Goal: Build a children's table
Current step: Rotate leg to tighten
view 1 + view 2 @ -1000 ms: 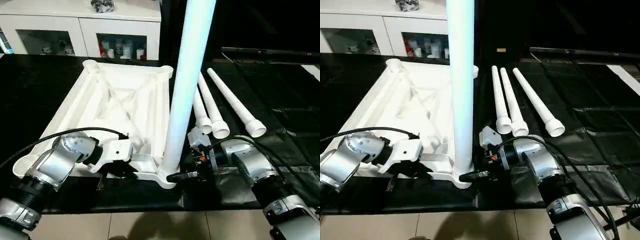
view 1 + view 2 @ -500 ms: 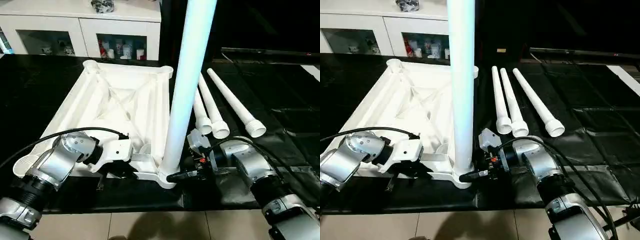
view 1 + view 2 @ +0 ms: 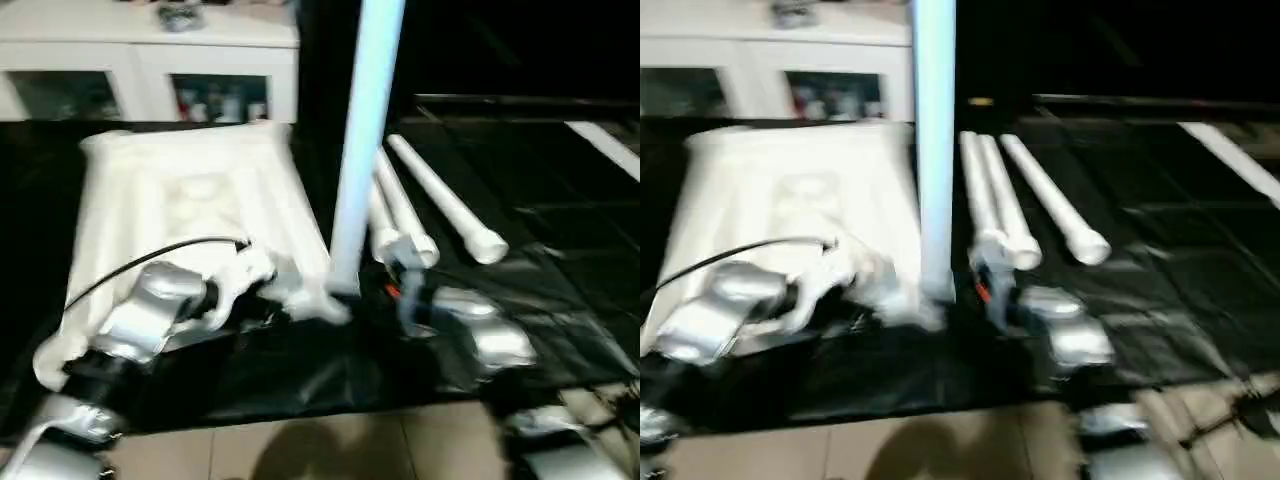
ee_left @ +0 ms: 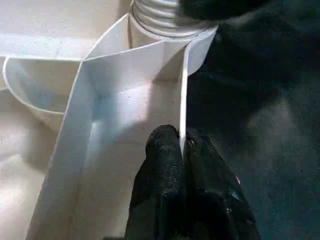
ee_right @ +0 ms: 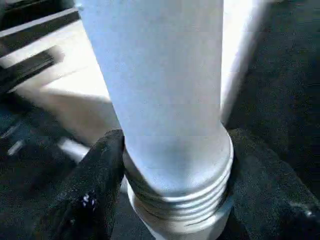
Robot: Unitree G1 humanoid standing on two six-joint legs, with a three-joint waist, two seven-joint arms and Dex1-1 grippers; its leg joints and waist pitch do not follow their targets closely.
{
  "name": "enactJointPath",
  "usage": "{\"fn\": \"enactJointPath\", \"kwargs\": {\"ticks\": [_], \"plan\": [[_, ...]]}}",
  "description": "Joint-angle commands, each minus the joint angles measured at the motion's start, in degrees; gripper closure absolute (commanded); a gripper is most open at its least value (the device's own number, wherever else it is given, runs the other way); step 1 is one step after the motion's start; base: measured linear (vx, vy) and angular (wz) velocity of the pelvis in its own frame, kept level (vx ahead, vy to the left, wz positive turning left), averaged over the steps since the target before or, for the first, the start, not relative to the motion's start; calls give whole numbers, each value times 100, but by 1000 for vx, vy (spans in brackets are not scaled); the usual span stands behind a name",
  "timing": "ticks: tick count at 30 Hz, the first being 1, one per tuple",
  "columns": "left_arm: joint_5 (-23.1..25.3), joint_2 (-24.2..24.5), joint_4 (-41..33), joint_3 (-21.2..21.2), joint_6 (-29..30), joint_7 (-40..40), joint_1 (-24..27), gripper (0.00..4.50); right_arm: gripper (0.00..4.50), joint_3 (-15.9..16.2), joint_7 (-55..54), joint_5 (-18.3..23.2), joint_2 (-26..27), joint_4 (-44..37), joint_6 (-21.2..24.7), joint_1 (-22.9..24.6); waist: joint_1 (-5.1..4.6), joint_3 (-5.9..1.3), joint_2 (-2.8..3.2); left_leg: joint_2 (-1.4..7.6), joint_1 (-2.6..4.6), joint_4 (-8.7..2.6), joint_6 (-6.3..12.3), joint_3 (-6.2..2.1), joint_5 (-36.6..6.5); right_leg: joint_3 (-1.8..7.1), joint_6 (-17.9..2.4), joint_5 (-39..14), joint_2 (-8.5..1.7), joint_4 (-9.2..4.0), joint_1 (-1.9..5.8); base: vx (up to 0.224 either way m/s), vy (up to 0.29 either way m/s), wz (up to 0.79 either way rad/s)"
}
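The white table top (image 3: 190,190) lies underside up on the black mat. One white leg (image 3: 365,130) stands upright in its near right corner socket (image 3: 335,305). My left gripper (image 4: 182,145) is shut on the thin side wall (image 4: 182,85) of the top, just beside that socket. My right gripper (image 5: 175,165) is closed around the leg's threaded lower end (image 5: 180,190), one black finger (image 5: 100,170) on each side and touching it. Three loose legs (image 3: 440,200) lie side by side to the right of the top.
A white cabinet (image 3: 150,60) with glass doors stands behind the table top. The black mat (image 3: 560,230) runs out to the right, and the tiled floor (image 3: 330,450) shows along its near edge.
The whole head picture has swung and blurred, so the camera moved. The upright leg still stands in the corner socket, but both grippers have moved.
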Motion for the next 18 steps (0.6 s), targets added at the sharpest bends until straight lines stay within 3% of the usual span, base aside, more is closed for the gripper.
{"fn": "enactJointPath", "kwargs": {"ticks": [1, 2, 5, 6, 10, 13, 18], "plan": [[-62, -513, -70, 222, 288, 863, -219, 450, 176, 367, -363, -6, 625, 206, 151, -159, 10, -305, 49, 83, 25, -374, -141, -36, -1832, 252, -872, -2204, -410, -539, 219, 0, 0, 0], [-64, -591, -61, 276, 329, 1000, -231, 450, 176, 391, -438, -48, 661, 237, 135, -178, 23, -310, 75, 86, 40, -370, -134, -32, -1805, 251, -899, -2132, -409, -541, 216, 0, 0, 0], [-53, -841, -44, 431, 440, 1414, -274, 450, 176, 452, -639, -190, 752, 307, 100, -223, 47, -330, 57, 79, 18, -353, -10, -2, -1580, 260, -978, -1648, -387, -514, 249, 0, 0, 0], [16, -980, -66, 448, 487, 1640, -285, 450, 120, 462, -721, -266, 776, 340, -7, -234, 65, -343, 47, 76, -1, -350, 44, 7, -1413, 263, -994, -1432, -391, -491, 271, 0, 0, 0], [92, -1034, -159, 329, 535, 1668, -273, 450, 85, 252, -872, -228, 797, 395, -75, -229, 74, -360, 77, 75, -32, -338, 169, 11, -1123, 255, -1055, -987, -383, -449, 304, 0, 0, 0], [82, -936, -260, 243, 569, 1490, -224, 450, 56, 196, -857, -252, 730, 358, -204, -198, 7, -368, 93, 74, -53, -335, 176, 0, -1125, 242, -1077, -925, -384, -445, 318, 0, 0, 0], [81, -576, -416, 54, 443, 957, -61, 450, 5, 225, -545, -245, 375, 117, -450, -19, -10, -354, 106, 97, -28, -333, 218, 9, -1234, 248, -1194, -920, -384, -458, 297, 0, 0, 0]]}}
